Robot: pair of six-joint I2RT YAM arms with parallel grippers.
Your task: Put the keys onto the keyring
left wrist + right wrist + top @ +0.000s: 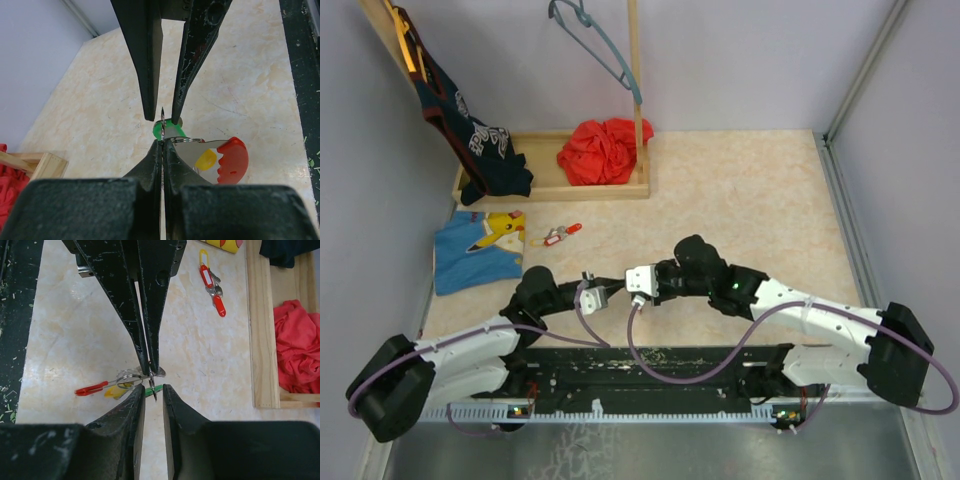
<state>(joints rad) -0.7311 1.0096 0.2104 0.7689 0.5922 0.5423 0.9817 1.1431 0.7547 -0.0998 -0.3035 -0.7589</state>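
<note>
My left gripper (163, 142) is shut on a thin metal split ring (163, 116) that carries keys with a red head (232, 160), a yellow head (206, 160) and a green head (161, 131). My right gripper (153, 389) is open, with a finger on each side of the ring's edge (152, 385). The two grippers meet tip to tip at the table's near middle, left (592, 293) and right (632, 280). A bunch of small metal keys with red and yellow tags lies on the table beside the blue cloth.
A blue cloth with a yellow cartoon print (480, 250) lies at the left. Behind it stands a wooden rack base (550, 190) holding a red cloth (603, 150) and a dark blue garment (480, 140). A hanger (600, 50) hangs from the wooden post.
</note>
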